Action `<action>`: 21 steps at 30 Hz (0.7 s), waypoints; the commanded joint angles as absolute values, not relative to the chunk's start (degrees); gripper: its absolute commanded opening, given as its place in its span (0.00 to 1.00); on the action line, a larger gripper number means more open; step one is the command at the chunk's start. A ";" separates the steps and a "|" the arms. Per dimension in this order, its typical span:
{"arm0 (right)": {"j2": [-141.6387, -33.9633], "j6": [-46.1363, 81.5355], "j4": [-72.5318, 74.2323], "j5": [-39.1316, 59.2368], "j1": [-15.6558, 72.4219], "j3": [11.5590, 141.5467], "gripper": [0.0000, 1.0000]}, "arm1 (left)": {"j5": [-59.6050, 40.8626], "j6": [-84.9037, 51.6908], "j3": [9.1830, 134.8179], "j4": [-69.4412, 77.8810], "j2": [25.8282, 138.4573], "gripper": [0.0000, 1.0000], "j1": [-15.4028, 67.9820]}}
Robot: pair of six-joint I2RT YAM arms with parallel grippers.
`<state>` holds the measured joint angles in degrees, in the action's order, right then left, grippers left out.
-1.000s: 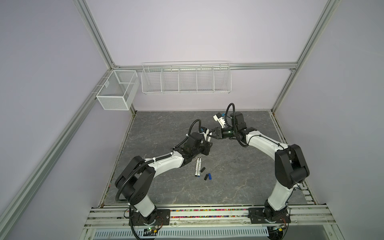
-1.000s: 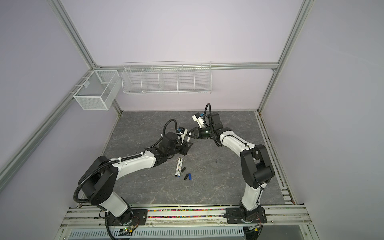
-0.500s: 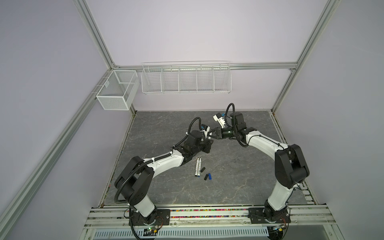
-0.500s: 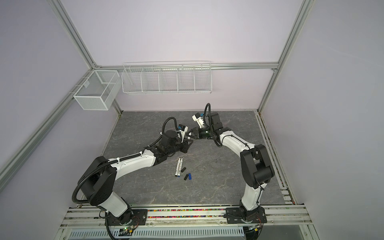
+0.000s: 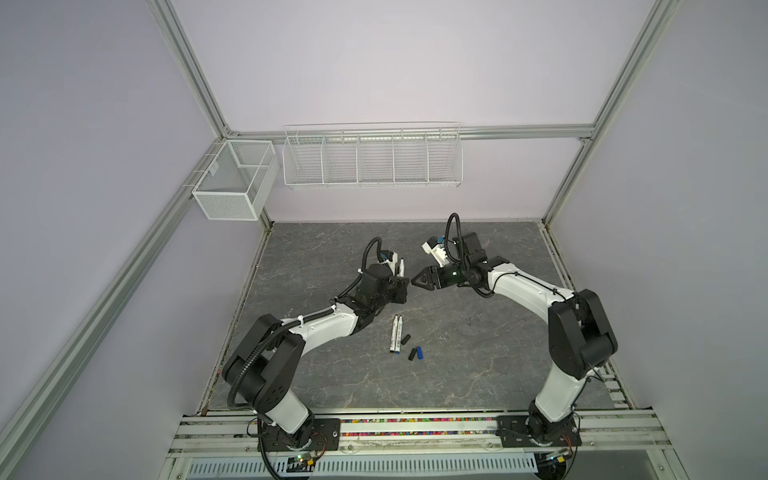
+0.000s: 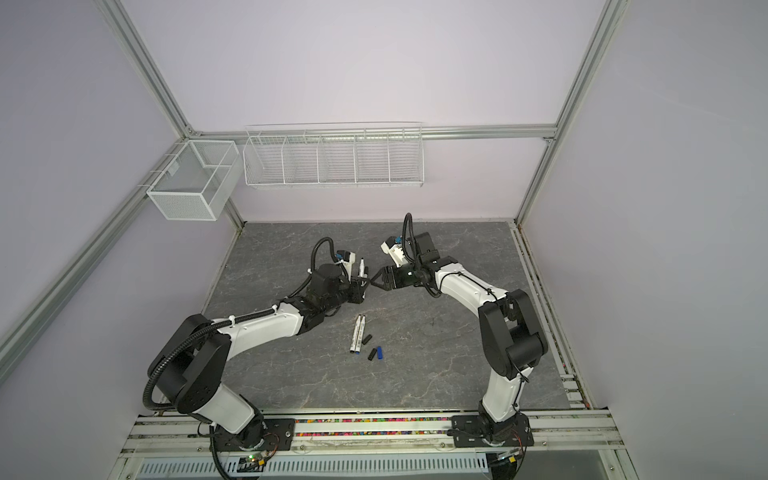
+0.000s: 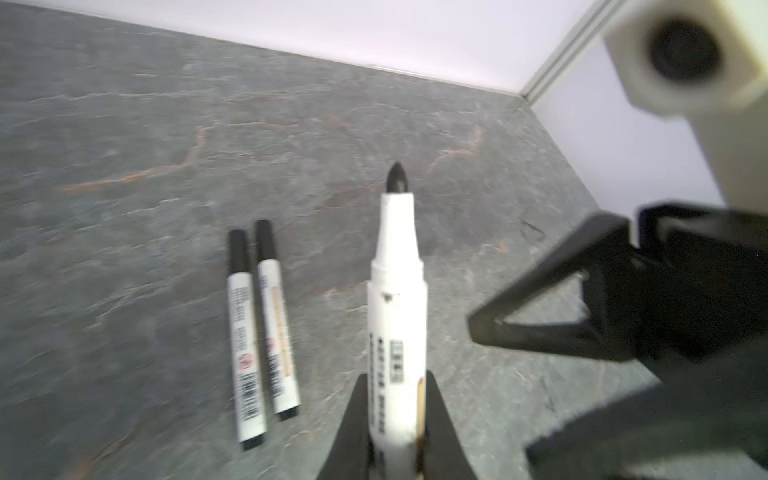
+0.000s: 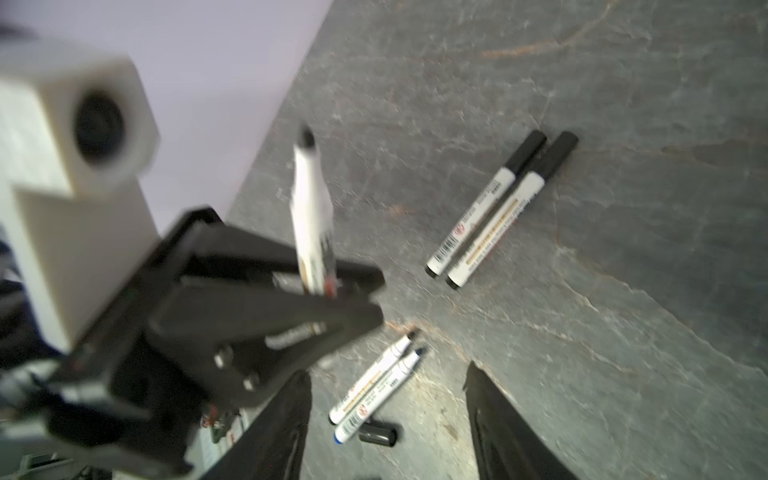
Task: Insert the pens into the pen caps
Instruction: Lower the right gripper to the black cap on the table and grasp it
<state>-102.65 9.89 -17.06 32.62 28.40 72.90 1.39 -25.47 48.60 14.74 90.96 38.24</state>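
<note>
Left gripper (image 7: pixel 395 380) is seen pinched on an uncapped black-tipped pen (image 7: pixel 397 316) held tip-up, right gripper (image 8: pixel 388 370) is shown spread with nothing in it just beside, barrel print can't be read past a barcode (image 7: pixel 249 390), and the two capped pens (image 8: pixel 498 208) are caught only by the wrist views, the blue cap (image 5: pixel 419 352) only from the top.

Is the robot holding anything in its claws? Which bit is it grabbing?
The left gripper pinches an uncapped black pen by its printed barrel, with the tip sticking out free. The right gripper is open and holds nothing.
</note>
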 commanded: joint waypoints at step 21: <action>-110.28 -17.69 -37.13 0.71 51.64 73.06 0.73 | 22.84 -33.99 43.45 10.24 82.22 0.00 36.88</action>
